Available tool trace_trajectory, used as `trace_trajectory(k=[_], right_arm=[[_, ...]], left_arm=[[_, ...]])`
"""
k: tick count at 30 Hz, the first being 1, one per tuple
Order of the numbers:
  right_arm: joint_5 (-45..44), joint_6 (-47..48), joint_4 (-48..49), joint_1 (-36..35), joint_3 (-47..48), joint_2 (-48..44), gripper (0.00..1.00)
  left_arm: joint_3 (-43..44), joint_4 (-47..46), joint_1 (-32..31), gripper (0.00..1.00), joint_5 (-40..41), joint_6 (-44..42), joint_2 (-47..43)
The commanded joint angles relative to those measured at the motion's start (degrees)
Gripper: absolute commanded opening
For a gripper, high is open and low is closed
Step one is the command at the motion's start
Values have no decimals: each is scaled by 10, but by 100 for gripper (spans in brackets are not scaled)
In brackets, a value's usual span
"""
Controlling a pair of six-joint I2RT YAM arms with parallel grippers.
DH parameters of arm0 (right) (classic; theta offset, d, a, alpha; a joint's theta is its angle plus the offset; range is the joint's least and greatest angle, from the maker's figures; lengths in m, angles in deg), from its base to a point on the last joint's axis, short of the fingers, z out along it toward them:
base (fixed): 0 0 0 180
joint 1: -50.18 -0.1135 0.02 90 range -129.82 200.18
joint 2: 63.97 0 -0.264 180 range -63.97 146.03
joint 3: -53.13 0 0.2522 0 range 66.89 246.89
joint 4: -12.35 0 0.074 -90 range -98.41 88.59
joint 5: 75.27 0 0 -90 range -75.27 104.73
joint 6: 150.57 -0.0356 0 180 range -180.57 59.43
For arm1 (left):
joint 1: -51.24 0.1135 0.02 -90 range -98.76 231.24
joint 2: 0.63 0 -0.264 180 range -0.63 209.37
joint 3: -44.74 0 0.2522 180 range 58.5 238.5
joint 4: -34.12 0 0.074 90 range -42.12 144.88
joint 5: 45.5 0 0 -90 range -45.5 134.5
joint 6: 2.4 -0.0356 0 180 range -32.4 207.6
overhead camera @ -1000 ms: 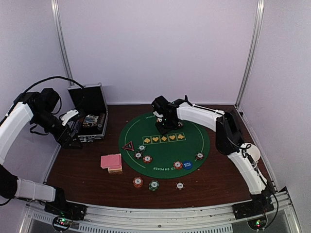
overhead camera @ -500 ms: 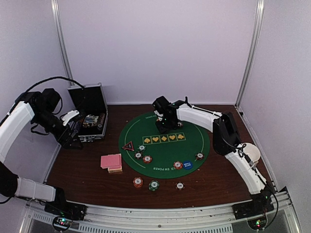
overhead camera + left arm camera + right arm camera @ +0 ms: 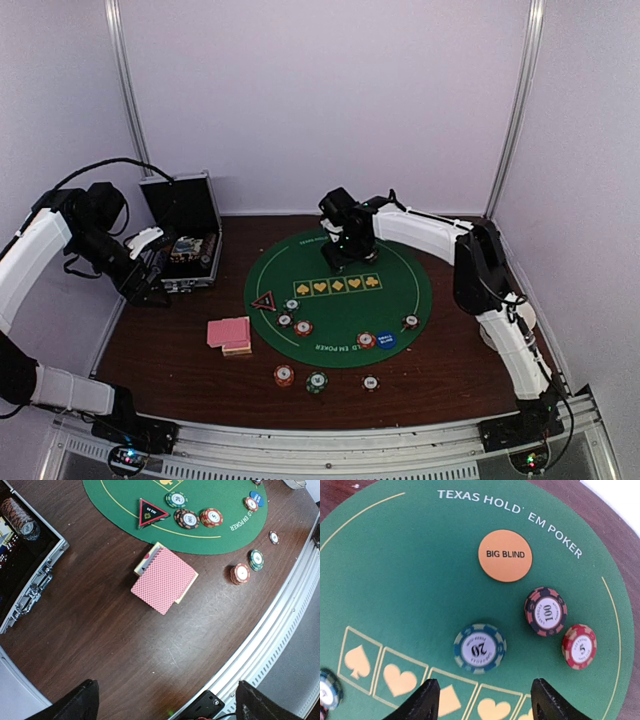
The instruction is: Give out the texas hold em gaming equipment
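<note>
My right gripper [image 3: 485, 702] hangs open over the far part of the green mat [image 3: 410, 565], nothing between its fingers. Just beyond its tips a teal "20" chip [image 3: 480, 648] lies flat on the felt. A black-red "100" chip [image 3: 545, 611], a red "5" chip [image 3: 579, 646] and the orange BIG BLIND disc [image 3: 505, 555] lie near it. My left gripper [image 3: 167, 705] is open, raised beside the case [image 3: 185, 235]. The pink-backed cards [image 3: 164, 580] lie on the wood, and the black-red triangle [image 3: 151, 512] sits at the mat's left edge.
Several chips [image 3: 302, 327] and a blue disc [image 3: 386, 340] lie on the mat's near half. Three chips [image 3: 317, 381] sit on the wood in front of it. The open silver-edged case holds a chip stack [image 3: 19, 517]. A metal rail [image 3: 330, 440] runs along the near edge.
The right arm's elbow has swung to the right and its gripper has shifted slightly toward the mat's far edge. The left arm has not moved.
</note>
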Motion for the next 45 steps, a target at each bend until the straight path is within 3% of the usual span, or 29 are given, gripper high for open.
trace_trajectory(k=[1, 8, 15, 24, 34, 45], right_arm=[[4, 15, 29, -41, -91, -132, 66], [31, 13, 71, -149, -327, -286, 70], [77, -21, 83, -251, -444, -324, 82], [130, -12, 87, -289, -461, -287, 83], [117, 5, 74, -295, -442, -236, 81], [107, 2, 71, -301, -438, -226, 58]], left_arm=[[3, 0, -3, 98, 0, -8, -4], [-1, 0, -3, 98, 3, -10, -9], [4, 1, -3, 98, -4, -7, -5], [6, 0, -3, 97, -4, -5, -7], [6, 0, -3, 98, -5, -4, -9], [7, 0, -3, 97, -3, -3, -8]])
